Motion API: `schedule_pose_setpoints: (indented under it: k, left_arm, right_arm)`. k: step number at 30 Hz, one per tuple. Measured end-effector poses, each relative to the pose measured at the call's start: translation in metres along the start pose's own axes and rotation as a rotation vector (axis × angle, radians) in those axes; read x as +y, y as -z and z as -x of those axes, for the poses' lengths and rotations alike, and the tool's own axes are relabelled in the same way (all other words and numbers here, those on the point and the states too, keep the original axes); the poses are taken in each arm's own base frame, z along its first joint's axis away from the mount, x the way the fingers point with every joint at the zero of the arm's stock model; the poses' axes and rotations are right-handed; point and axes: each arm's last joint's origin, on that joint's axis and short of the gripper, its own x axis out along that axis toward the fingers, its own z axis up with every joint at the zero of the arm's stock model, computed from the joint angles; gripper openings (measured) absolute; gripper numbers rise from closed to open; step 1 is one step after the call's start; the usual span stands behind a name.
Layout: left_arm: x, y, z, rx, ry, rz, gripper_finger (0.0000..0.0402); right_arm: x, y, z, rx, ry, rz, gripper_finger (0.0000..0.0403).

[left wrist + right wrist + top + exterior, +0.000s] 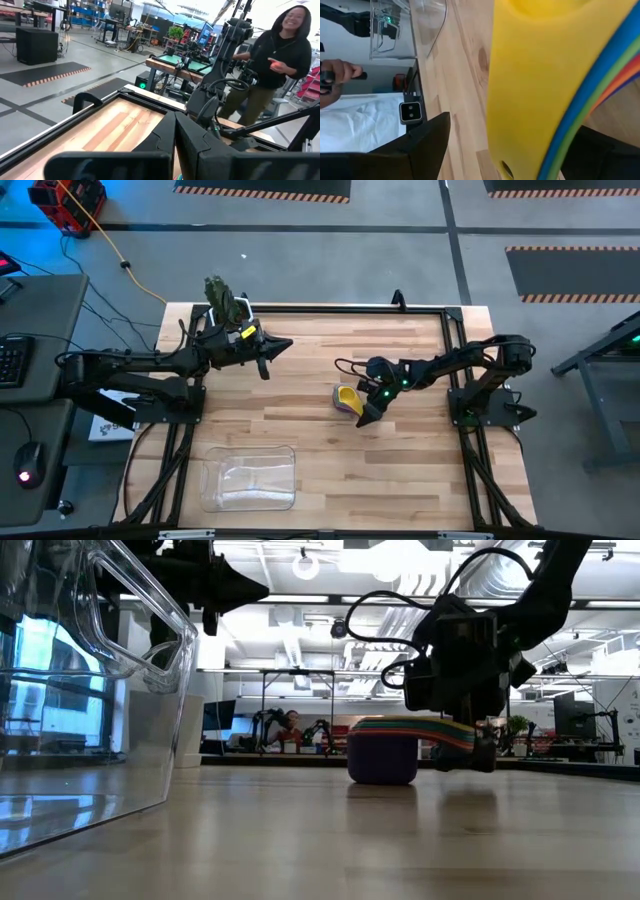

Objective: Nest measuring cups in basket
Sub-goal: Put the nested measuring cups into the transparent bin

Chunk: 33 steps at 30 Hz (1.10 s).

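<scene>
The measuring cups [347, 397] sit nested in one stack near the table's middle, yellow on top and a purple one [383, 755] at the bottom, which rests on the wood. Their stacked handles [425, 728] stick out level toward the right arm. My right gripper [366, 416] [478, 752] [515, 127] is open, with one finger on each side of the stacked handles. The clear basket [250, 477] [90, 690] stands at the near left, holding nothing. My left gripper [268, 355] [175, 125] hovers shut over the far left. My right gripper comes slanting down at the handles from the table's right. Bare wood shows between one finger [430, 140] and the yellow handle. The other finger [600, 150] lies close to the bottom handle's edge [580, 107]; whether it touches, I cannot tell.
A potted green plant [225, 302] stands at the far left corner behind the left arm. Black rails [440, 310] frame the tabletop. A person [280, 60] stands beyond the table. Bare wood lies between the cups and the basket.
</scene>
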Motion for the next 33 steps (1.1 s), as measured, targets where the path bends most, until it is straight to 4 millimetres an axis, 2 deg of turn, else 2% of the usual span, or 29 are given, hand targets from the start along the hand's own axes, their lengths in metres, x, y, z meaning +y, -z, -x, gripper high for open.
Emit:
schedule_pose_setpoints:
  k: [6, 20, 29, 33]
  left_arm:
    - [0.0, 0.0, 0.0, 0.0, -0.001, 0.0, 0.0]
    - [0.0, 0.0, 0.0, 0.0, -0.001, -0.001, 0.0]
    - [-0.001, -0.002, 0.0, -0.014, 0.015, 0.014, 0.0]
    - [-0.008, -0.02, 0.001, -0.08, 0.117, 0.052, 0.0]
  right_arm:
    - [0.0, -0.001, 0.0, -0.013, 0.01, -0.012, 0.0256]
    - [0.003, -0.004, 0.0, -0.044, -0.013, 0.03, 0.0059]
    - [0.012, -0.01, 0.001, -0.006, -0.133, 0.025, 0.0057]
    - [0.035, -0.027, -0.001, -0.017, -0.197, 0.097, 0.0057]
